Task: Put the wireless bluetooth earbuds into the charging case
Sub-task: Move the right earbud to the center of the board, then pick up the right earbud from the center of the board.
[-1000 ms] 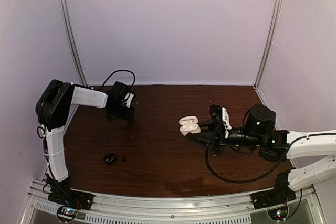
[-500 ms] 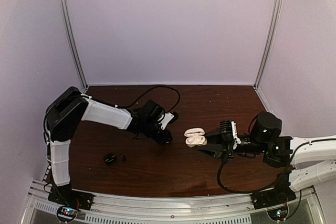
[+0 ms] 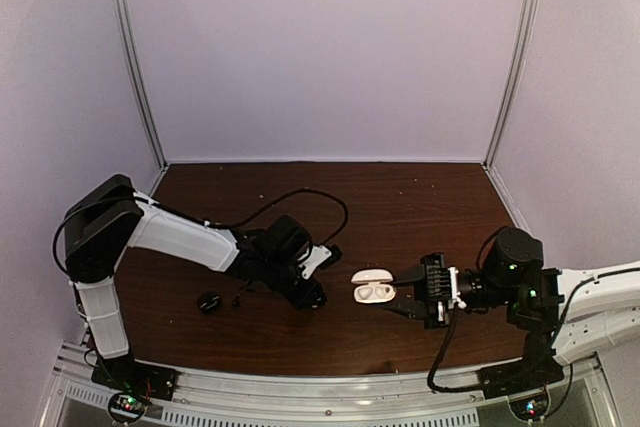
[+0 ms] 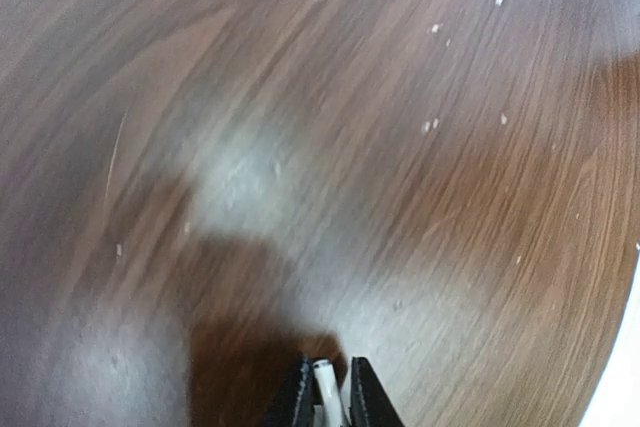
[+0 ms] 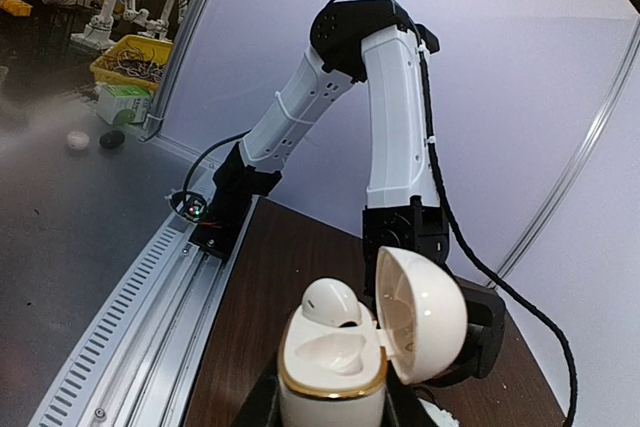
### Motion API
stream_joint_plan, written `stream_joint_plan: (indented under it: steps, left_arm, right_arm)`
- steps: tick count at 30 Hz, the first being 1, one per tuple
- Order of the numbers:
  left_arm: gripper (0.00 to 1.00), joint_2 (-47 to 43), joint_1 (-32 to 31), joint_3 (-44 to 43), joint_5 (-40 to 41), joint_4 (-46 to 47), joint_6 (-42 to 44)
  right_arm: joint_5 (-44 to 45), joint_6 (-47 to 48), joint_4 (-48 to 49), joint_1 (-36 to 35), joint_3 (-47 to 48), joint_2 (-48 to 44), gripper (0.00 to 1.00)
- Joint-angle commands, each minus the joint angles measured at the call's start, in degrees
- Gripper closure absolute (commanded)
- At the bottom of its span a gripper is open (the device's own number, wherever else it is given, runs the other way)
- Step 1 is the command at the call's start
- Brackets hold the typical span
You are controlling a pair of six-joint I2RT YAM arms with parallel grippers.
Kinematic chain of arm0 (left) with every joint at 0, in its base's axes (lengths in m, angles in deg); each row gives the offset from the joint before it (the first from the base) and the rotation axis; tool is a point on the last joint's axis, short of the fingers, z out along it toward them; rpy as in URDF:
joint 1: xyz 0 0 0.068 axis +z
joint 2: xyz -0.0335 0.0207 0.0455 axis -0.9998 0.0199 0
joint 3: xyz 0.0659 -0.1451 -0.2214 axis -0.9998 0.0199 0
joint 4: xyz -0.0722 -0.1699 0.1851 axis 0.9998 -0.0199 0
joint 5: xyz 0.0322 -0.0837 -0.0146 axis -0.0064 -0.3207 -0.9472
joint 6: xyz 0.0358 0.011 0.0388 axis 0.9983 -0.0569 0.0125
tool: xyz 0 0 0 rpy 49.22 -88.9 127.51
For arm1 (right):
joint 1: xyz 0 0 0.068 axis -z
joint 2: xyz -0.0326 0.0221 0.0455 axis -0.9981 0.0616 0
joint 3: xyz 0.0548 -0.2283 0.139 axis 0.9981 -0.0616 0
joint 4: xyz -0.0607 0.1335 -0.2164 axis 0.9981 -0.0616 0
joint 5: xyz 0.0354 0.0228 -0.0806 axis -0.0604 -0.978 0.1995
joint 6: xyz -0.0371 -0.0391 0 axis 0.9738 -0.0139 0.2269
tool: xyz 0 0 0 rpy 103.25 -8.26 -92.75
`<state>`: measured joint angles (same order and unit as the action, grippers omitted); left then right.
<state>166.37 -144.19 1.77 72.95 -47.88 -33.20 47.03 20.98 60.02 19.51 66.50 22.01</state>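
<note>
Black plastic shows first at the left of the desk (image 3: 420, 197): a pebble-like black case (image 3: 209, 301) with a tiny black earbud (image 3: 237, 300) just beside it, both lying loose and close beside the left arm. Next comes the left pincer (image 3: 311, 292), low over the wood, its jaws drawn narrow on a white earbud (image 4: 324, 379) that shows as a small pale stub between the tips in the left wrist view. That bud looks very light, hard and glossy, so it is likely to squirt out of a pinch. A grip across its thicker body seems safer than one on the rounded end, and only gentle pressure should be needed. Just to the right, the charging case (image 3: 372, 287) is clamped in the right pincer (image 3: 408, 297) and held above the desk. Its lid (image 5: 420, 312) stands open. One seated earbud (image 5: 332, 302) fills the far socket, and the near socket (image 5: 335, 355) is bare. The case is stiff and smooth. The lower shell under the gold rim (image 5: 330, 387) is the sound place to hold it, since the hinged lid looks like its weak part.
</note>
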Motion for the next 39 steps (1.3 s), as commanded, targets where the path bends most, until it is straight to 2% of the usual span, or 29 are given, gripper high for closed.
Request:
stream_joint_plan:
  steps: [1,5,9,15,21,25,30,39]
  left_arm:
    - [0.82,-0.55,0.27,2.58,2.58,-7.74,2.22]
    - [0.67,-3.53,0.36,2.97,5.5,-4.0,4.35]
    - [0.55,-9.02,0.32,7.36,5.77,4.58,5.8]
    - [0.48,-17.61,0.18,20.8,7.96,24.48,5.06]
    - [0.46,-21.18,-1.04,35.19,7.03,45.92,7.21]
    - [0.46,-17.25,-1.2,38.1,5.52,55.73,10.44]
    - [0.48,-11.7,-1.62,36.94,4.83,61.08,12.86]
    - [0.53,-5.39,-1.62,35.68,3.75,65.41,14.25]
  right_arm:
    - [4.26,2.16,0.99,-0.63,-0.61,-1.23,1.0]
    - [6.04,1.6,1.17,-0.63,-1.19,-2.48,1.0]
    - [7.16,0.44,1.66,-0.67,-2.19,-3.81,1.0]
    - [9.68,-1.61,4.28,-0.6,-4.55,-5.51,1.0]
    - [10.65,-2.56,5.72,-0.6,-5.69,-5.88,1.0]
    - [10.9,-3.13,7.0,-0.6,-6.44,-5.81,1.0]
    - [11.46,-3.88,7.1,-0.48,-6.89,-6.34,1.0]
    - [11.93,-3.98,6.94,-0.46,-7.13,-6.87,1.0]
